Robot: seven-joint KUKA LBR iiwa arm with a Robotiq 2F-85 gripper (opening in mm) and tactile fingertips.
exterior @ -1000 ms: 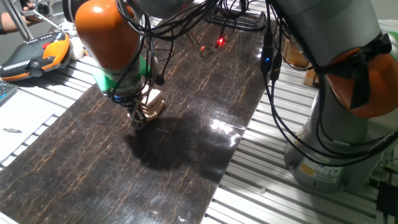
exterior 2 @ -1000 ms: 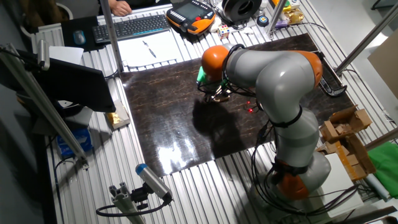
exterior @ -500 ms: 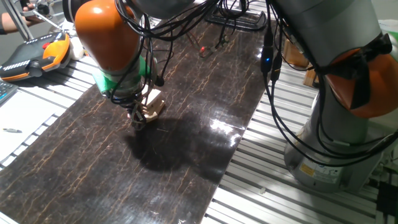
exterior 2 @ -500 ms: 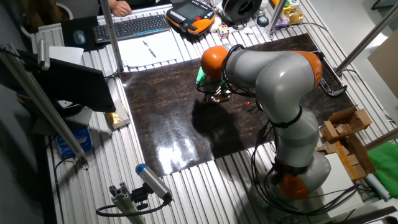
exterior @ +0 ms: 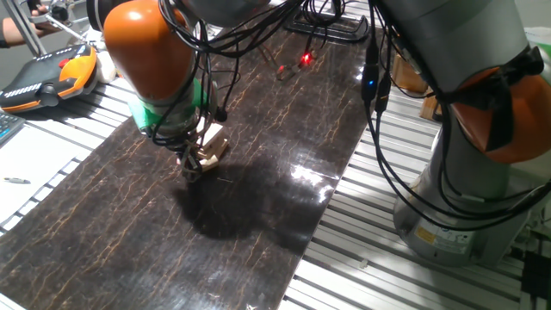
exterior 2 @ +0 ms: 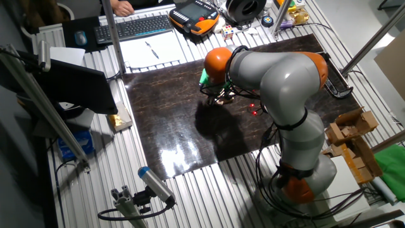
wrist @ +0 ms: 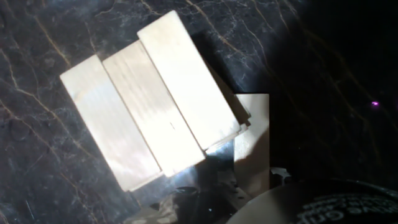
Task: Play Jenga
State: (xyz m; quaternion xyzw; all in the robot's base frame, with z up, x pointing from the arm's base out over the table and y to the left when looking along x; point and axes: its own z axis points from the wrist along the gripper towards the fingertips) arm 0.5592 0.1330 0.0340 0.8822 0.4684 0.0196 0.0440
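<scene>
The big black table (exterior: 258,215) has a shiny, marble-like top with thin gold lines. The arm (exterior 2: 278,82) is grey with orange joints, and it bends down low over the far part of the table.

The Jenga (wrist: 155,99) stack sits on the black top, right under the hand. In the hand view it fills the left and middle, so it lies up and to the left of the gripper (exterior: 191,165). Its top layer is 3 long flat blocks, side by side and touching. Their long sides run from the upper left down to the lower right. The wood is pale, smooth and bright in the light, with square edges.

1 more block (wrist: 252,140) pokes out at the lower right of the stack, nearest the fingers. It looks like the one the next push or pull would go for, and a crooked push could shift the whole stack.

The gripper is down at the stack's side. I cannot tell if its fingers are spread or pressed together.
</scene>
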